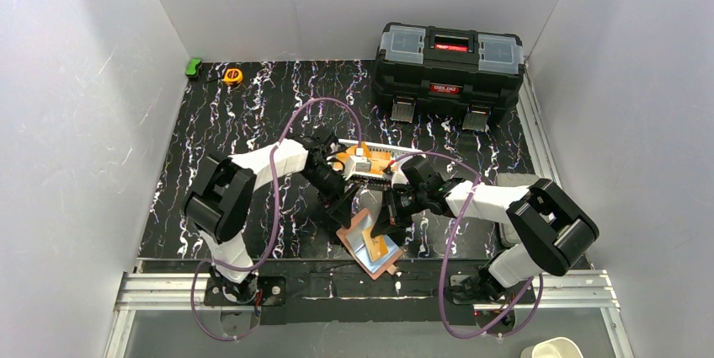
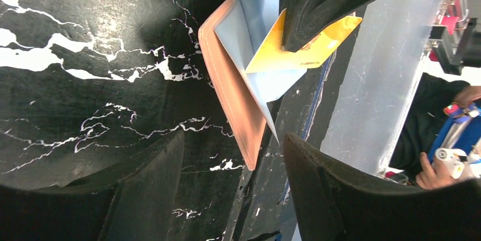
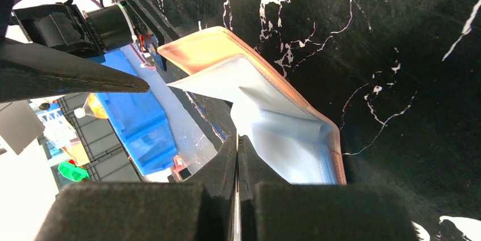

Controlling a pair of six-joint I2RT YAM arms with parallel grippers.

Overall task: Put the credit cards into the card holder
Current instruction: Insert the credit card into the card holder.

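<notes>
Card holder [image 1: 370, 244] lies open at the surface's [image 1: 253, 122] 6 o'clock edge, pale blue lining up. Right claw [image 3: 237, 139], pressed together, pinches a yellow card [image 2: 295, 48] set into that lining. Left claw [image 2: 233, 139] hangs spread at the holder's 10 o'clock. Beyond sits a white basket [image 1: 387, 149], and a black toolbox [image 1: 449, 59] at 1 o'clock.

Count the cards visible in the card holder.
1: a yellow card sticking out of the card holder's blue pocket, at the tip of the right pincer. More may be hidden inside.
</notes>
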